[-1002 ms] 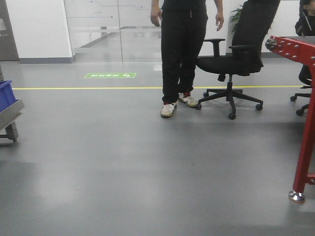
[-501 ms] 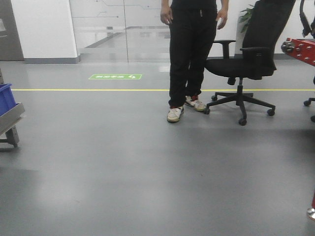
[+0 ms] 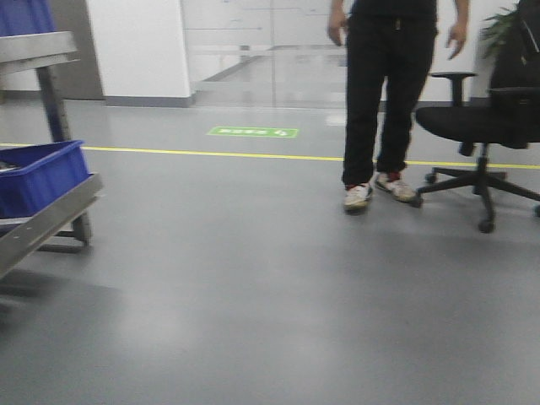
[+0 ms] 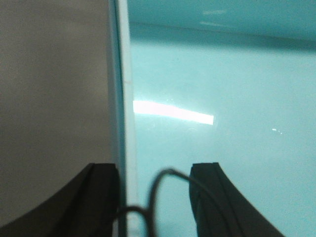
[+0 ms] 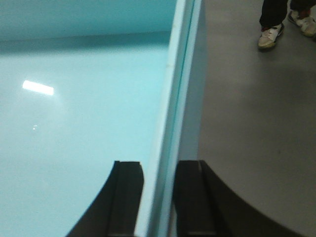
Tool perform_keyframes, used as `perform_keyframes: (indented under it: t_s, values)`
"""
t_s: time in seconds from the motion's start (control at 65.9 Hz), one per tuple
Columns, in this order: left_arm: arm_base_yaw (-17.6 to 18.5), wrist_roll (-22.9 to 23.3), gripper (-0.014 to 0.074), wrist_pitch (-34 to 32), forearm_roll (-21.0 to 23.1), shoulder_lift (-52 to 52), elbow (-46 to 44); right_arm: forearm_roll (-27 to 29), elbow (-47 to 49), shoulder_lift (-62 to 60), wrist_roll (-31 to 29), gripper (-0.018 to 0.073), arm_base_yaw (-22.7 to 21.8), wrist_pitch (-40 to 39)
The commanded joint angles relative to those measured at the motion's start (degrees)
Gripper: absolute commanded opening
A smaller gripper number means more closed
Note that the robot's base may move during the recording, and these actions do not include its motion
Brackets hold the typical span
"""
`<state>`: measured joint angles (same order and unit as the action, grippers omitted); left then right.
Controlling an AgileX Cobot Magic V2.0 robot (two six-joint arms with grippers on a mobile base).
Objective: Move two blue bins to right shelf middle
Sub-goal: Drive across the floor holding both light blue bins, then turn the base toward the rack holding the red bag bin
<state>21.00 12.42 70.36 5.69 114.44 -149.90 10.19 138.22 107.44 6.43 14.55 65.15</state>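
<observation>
Both wrist views look into a blue bin (image 4: 222, 74), whose smooth inside (image 5: 84, 98) appears pale teal. My right gripper (image 5: 158, 168) is shut on the bin's side wall (image 5: 180, 74), one finger inside and one outside. My left gripper (image 4: 155, 170) straddles the opposite wall (image 4: 124, 98). Its outer finger touches the wall and its inner finger stands well apart from it. In the front view a second blue bin (image 3: 38, 177) sits on a metal shelf rack (image 3: 51, 219) at the left. More blue (image 3: 25, 15) shows on the tier above. Neither gripper appears in the front view.
A person in black trousers (image 3: 388, 93) stands ahead to the right, next to a black office chair (image 3: 485, 126). A yellow floor line (image 3: 211, 153) and a green floor sign (image 3: 253, 132) lie across the grey floor. A thin cable (image 4: 163, 182) loops between my left fingers.
The front view has swung left. The shelf rack and its blue bin have come further into view, the person and chair have shifted right, and the red frame has left the view.
</observation>
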Motion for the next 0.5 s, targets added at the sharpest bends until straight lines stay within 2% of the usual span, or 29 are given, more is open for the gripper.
perform_keyframes:
  t_s: [0.0,0.486]
  values:
    - [0.98,-1.72,-0.0111,-2.94,6.64,-1.95,-1.01,0.73,1.02,-0.77,0.6,-0.0154,-0.03,-10.73]
    - [0.98,-1.72,-0.0111,-2.94,6.64,-1.95,-1.01,0.73,1.02,-0.77,0.6,-0.0154,-0.03,-10.73]
